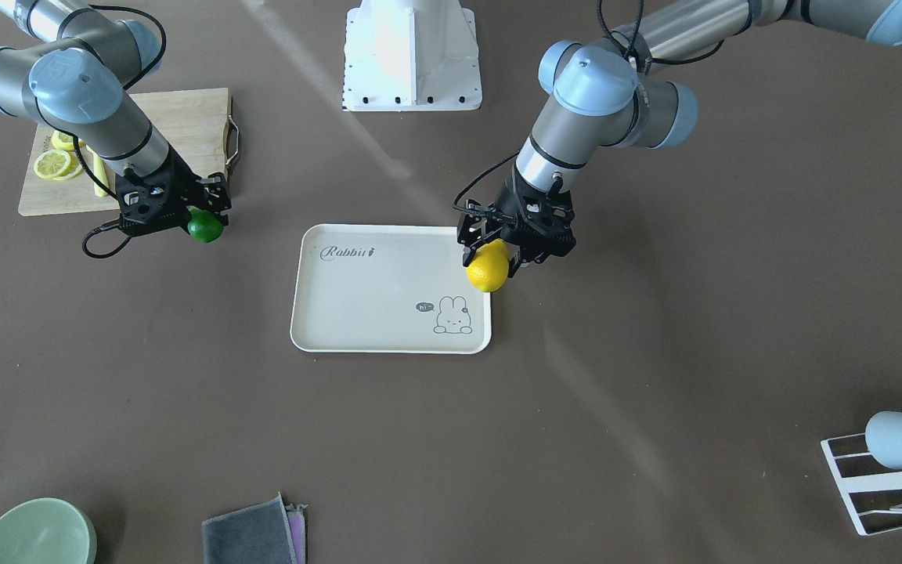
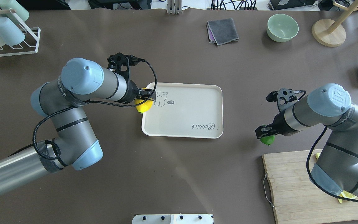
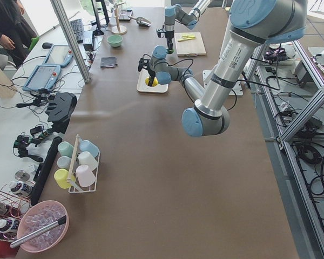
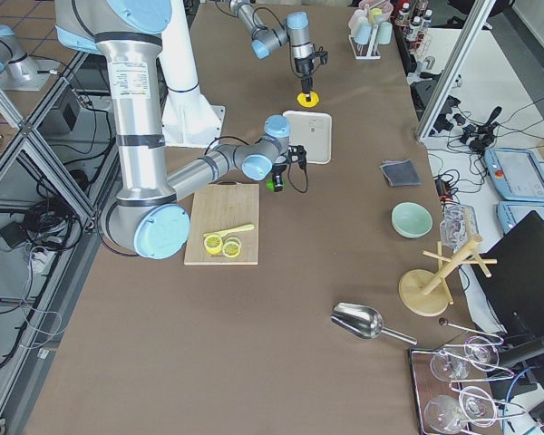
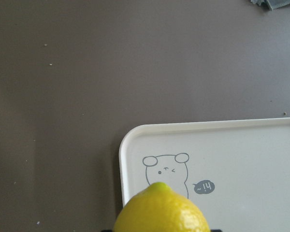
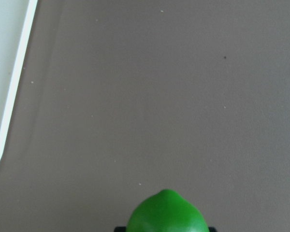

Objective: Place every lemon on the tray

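Observation:
The cream tray (image 1: 373, 290) with "Rabbit" script lies mid-table; it also shows in the overhead view (image 2: 194, 109) and is bare. My left gripper (image 1: 498, 262) is shut on the yellow lemon (image 1: 488, 268) and holds it above the tray's edge by the bunny drawing; the lemon shows in the overhead view (image 2: 144, 105) and in the left wrist view (image 5: 162, 212). My right gripper (image 1: 200, 219) is shut on the green lemon (image 1: 205, 226) above the table between the cutting board and the tray; it shows in the overhead view (image 2: 267, 139) and the right wrist view (image 6: 166, 213).
A wooden cutting board (image 1: 185, 125) with lemon slices (image 1: 53, 163) and a pale yellow knife (image 1: 99, 176) lies behind my right gripper. A green bowl (image 2: 282, 27), a grey cloth (image 2: 222, 31), a cup rack (image 2: 8, 34) and a wooden stand (image 2: 328, 32) sit along the far edge.

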You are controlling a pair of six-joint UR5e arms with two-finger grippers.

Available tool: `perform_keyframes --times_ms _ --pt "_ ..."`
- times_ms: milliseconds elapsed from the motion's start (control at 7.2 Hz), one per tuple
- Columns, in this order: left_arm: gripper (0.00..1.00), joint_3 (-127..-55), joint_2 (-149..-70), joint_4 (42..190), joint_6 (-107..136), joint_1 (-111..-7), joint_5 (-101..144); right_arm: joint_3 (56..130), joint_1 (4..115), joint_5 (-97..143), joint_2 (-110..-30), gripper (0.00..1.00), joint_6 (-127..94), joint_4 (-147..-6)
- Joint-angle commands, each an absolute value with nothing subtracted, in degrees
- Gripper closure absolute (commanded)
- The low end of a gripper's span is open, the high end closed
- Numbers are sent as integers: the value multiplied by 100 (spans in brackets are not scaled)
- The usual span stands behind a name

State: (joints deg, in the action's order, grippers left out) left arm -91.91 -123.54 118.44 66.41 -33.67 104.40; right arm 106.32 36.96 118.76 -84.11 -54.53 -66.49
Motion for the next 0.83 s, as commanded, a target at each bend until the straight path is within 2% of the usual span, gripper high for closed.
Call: perform_keyframes --times_ms 0,139,278,417,694 --pt "100 -8860 -12585 11865 6793 -3008 9934 10661 3920 12191 -8202 100 -5458 -6645" --pt "100 -8842 -12603 11874 6890 -2849 9810 10574 3929 12147 -7904 100 -5475 -6662" --pt "84 -8824 -12664 11874 7039 -2778 9730 10486 3946 12120 -7693 100 -5580 -6662" --pt "5 -8650 -12804 11891 7075 -2769 9677 10364 3981 12094 -7386 100 -5668 -6758" --pt "2 -8587 -12946 11883 7234 -2786 9528 9690 3964 11997 -6587 100 -5906 -6733"
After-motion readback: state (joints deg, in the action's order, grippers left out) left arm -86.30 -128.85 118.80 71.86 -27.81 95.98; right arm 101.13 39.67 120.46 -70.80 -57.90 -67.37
